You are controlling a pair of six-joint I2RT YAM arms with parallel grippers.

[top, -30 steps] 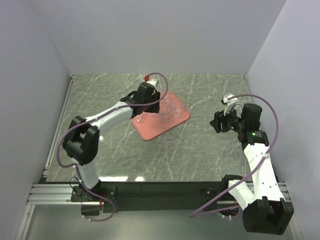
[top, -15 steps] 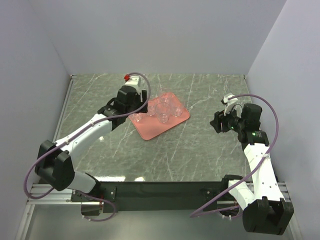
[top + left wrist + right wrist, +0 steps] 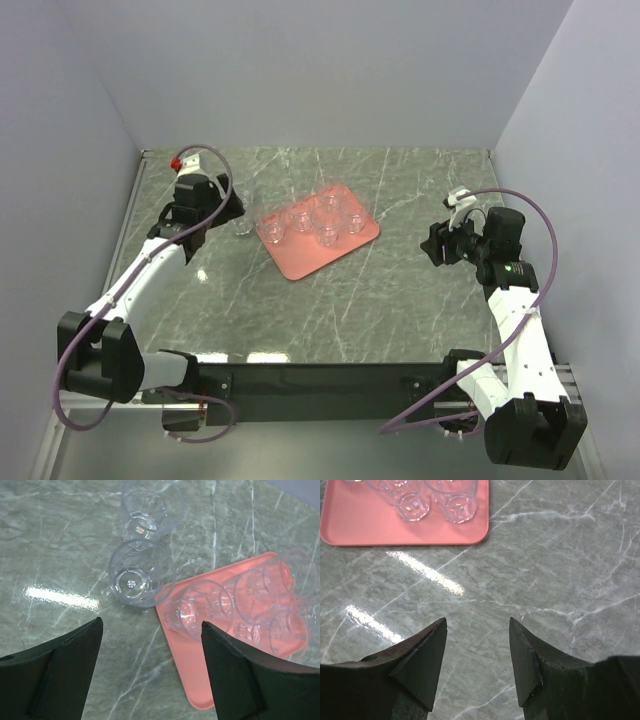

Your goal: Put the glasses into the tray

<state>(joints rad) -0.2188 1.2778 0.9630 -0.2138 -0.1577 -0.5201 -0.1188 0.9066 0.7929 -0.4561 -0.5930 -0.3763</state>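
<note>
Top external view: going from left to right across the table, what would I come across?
The left gripper → loose glasses standing on the table → the tray holding the rest → the right gripper.

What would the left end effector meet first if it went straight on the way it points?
Most likely the nearer glass, standing on the table just off the tray: it lies ahead of the open left end effector, with a second glass behind it. Depth is unclear.
</note>
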